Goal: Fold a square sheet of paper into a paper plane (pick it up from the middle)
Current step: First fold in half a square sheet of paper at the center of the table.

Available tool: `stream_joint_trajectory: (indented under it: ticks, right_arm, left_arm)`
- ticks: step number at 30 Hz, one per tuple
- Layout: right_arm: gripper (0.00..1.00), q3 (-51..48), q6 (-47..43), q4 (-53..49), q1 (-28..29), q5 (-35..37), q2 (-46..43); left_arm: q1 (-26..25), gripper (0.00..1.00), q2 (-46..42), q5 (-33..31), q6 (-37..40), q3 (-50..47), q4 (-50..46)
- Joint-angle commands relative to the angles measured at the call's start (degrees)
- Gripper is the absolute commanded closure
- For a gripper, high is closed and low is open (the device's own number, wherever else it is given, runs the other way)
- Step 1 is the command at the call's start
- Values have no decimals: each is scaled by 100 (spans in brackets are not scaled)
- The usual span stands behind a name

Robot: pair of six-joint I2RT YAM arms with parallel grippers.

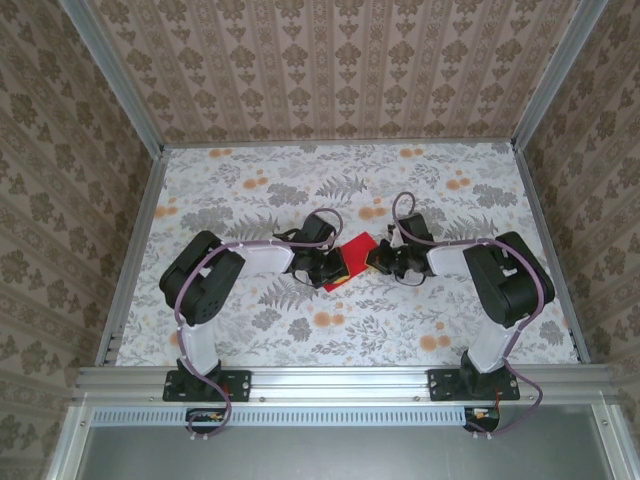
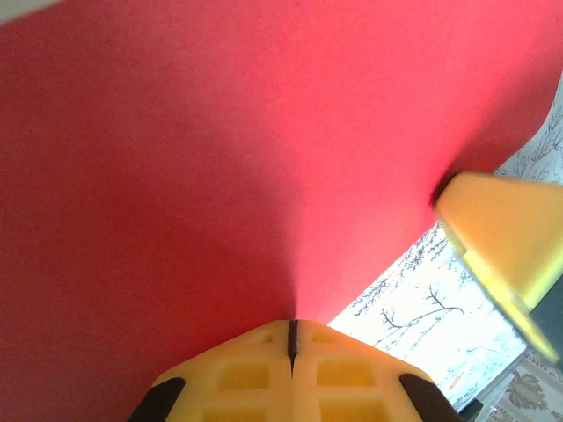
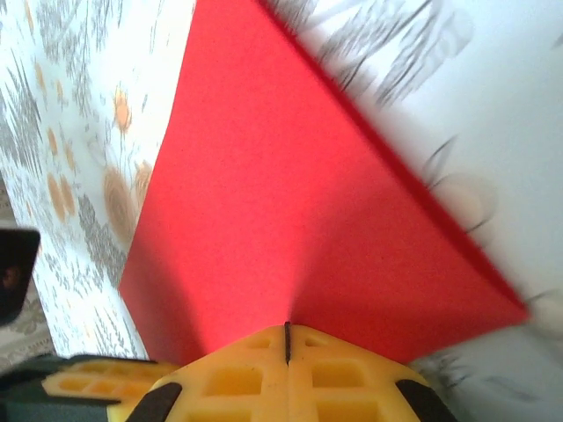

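The left claw (image 2: 293,330) has its two yellow fingers pressed together, and the red paper (image 2: 220,158) is pinched in the thin seam between them. From that seam the sheet fans out toward 12 o'clock across most of the left wrist view. A second yellow finger (image 2: 501,237) touches the paper's edge at about 3 o'clock. The right claw (image 3: 288,332) is likewise closed on the paper, which runs up from its seam as a broad pointed shape. One corner reaches toward 12 o'clock and another toward 4 o'clock, and a dark shadow lies along the sheet's upper right edge. At 8 o'clock from this claw, part of another yellow finger (image 3: 88,382) sits low beside the sheet. From above, the two claws face each other at the middle of the flower-patterned worktop (image 1: 400,330), with the paper between them. The left claw is at the paper's 9 o'clock and the right claw at its 3 o'clock. Patterned walls (image 1: 330,70) stand around the worktop.
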Motion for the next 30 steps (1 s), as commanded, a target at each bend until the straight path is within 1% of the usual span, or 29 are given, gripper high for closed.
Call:
stream_joint_trajectory:
  ticks: [1, 6, 11, 14, 15, 18, 21, 23, 26, 30]
  right_arm:
    - [95, 163, -304, -542, -480, 764, 245]
    - [95, 522, -486, -811, -911, 963, 356]
    - [95, 614, -535, -738, -990, 888, 131]
    - [95, 505, -525, -557, -973, 559, -120]
    - [94, 439, -475, -461, -943, 421, -201]
    - [94, 254, -390, -264, -723, 138, -419]
    - [94, 159, -239, -109, -320, -74, -523]
    - [94, 188, -127, -115, 5, -54, -483]
    - [94, 224, 24, 17, 356, 27, -249]
    - [94, 232, 203, 75, 444, 67, 79]
  left_arm:
    - [59, 100, 144, -155, -158, -239, -684]
    - [83, 100, 166, -130, -73, -195, -734]
    - [115, 100, 175, -107, 35, -152, -796]
    - [193, 100, 158, -85, 363, -29, -1009]
    - [237, 100, 141, -95, 584, 37, -1119]
    - [378, 100, 89, -70, 1412, 312, -1561]
    - [458, 100, 2, -11, 2331, 579, -1933]
    - [464, 100, -19, 1, 2749, 765, -2171]
    - [486, 100, -44, 54, 2968, 837, -2151]
    - [501, 100, -142, 71, 2733, 710, -1834]
